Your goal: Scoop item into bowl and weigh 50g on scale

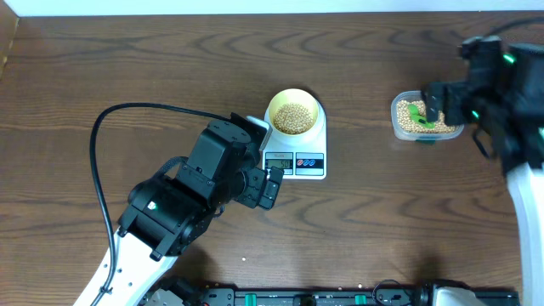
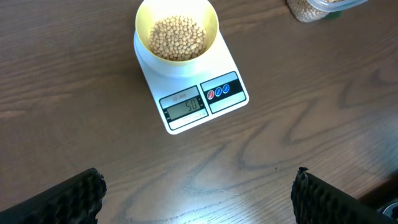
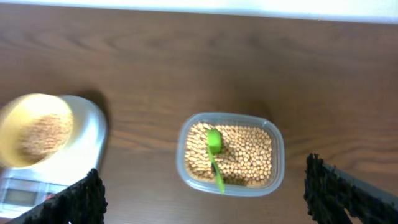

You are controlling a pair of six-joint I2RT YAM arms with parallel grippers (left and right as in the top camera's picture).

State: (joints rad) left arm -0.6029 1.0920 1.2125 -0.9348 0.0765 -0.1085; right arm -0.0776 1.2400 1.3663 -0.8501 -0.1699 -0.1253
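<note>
The pale yellow bowl [image 1: 315,108] [image 2: 209,18] [image 3: 12,117] stands on the white scale [image 1: 320,168] [image 2: 154,84] [image 3: 93,124] and holds a layer of beige beans [image 1: 294,117] [image 2: 179,37]. The scale's grey display [image 2: 184,107] seems to read 50. My left gripper [image 1: 272,185] [image 2: 199,177] hovers open just in front of the scale, with bare wood between its fingers. Over the clear tub [image 1: 397,109] [image 3: 274,138] of beans, my right gripper [image 1: 450,109] [image 3: 202,171] is open and empty. A green spoon [image 1: 418,117] [image 3: 215,160] lies in the tub on the beans.
A black cable [image 1: 102,161] loops across the table at the left. The left arm's body [image 1: 183,208] fills the lower left. The table's far edge [image 3: 199,7] meets a white wall behind the tub.
</note>
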